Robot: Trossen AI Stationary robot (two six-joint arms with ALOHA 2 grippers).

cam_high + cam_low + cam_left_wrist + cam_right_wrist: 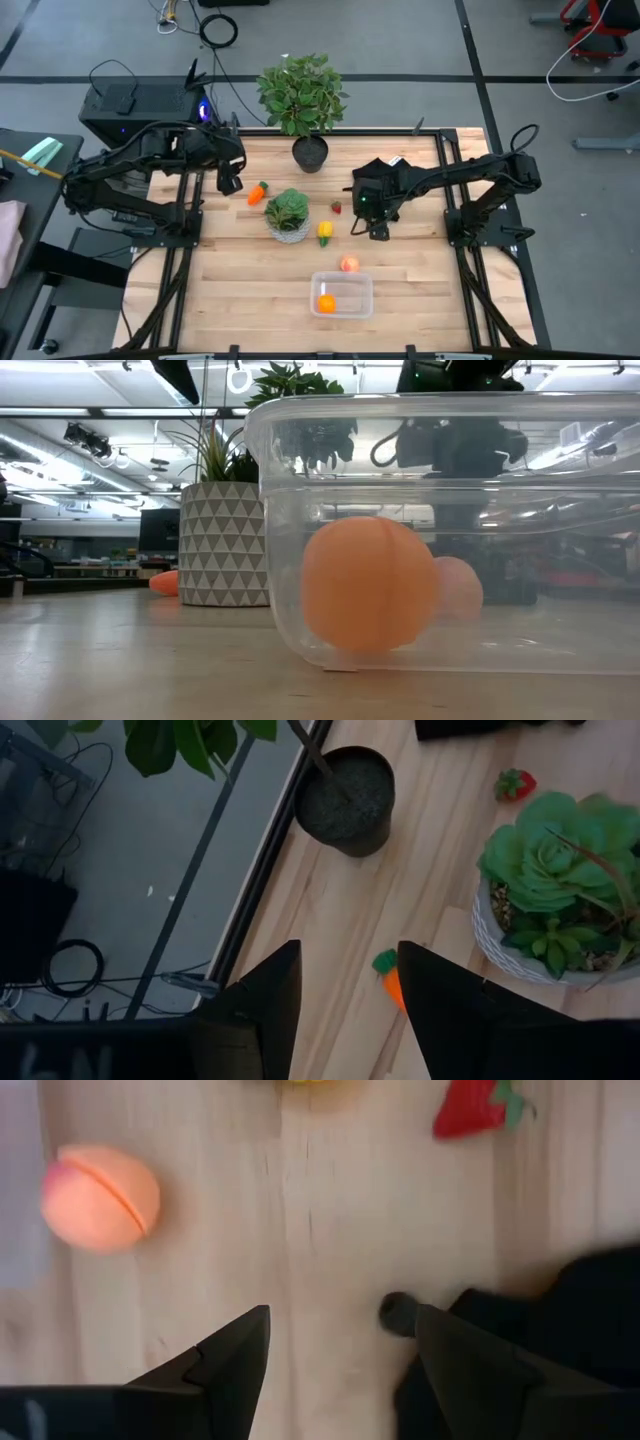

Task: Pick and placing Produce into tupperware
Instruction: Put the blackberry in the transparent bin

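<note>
Bare counter point(240, 280) is left open in front of the white-potted succulent point(288, 214) and left of the tupperware point(342, 294). The middle is crowded: the succulent, the black pot point(310, 153), the yellow piece point(325, 231) and the peach-coloured piece point(349, 264) are set close together.

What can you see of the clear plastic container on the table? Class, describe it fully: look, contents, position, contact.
The tupperware is a small rectangular tub of clear, thin plastic with rounded corners and no lid on it. It sits upright on the wooden table, in the part farthest from the plants. Inside lies one orange ball, resting on the floor near a corner. The peach-coloured piece lies just outside one long wall. Neither gripper touches it.
</note>
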